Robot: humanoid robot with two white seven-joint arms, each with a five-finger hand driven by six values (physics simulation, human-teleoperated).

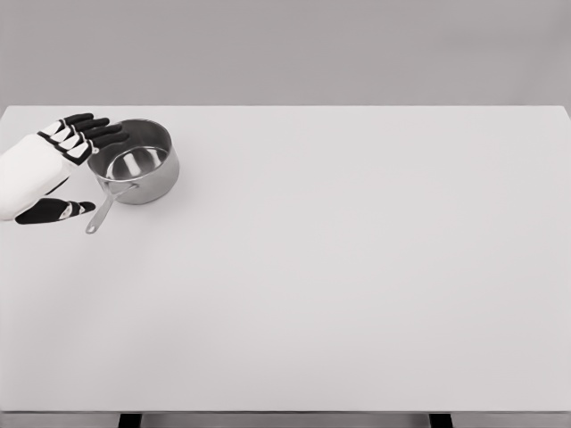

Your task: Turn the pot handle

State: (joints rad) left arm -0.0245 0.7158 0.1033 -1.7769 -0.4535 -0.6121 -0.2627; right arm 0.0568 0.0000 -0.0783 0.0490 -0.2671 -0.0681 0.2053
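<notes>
A small steel pot (143, 166) stands upright at the table's far left. Its long handle (103, 212) points toward the front left. My left hand (73, 169) comes in from the left edge, right beside the pot. Its black fingers (89, 130) are spread over the pot's left rim and the thumb (55, 211) lies just left of the handle. The hand holds nothing. Whether a finger touches the rim cannot be told. My right arm is out of view.
The white table (357, 267) fills most of the view, with its front edge at the bottom and a grey wall behind. Two dark table legs (130, 420) show below the front edge.
</notes>
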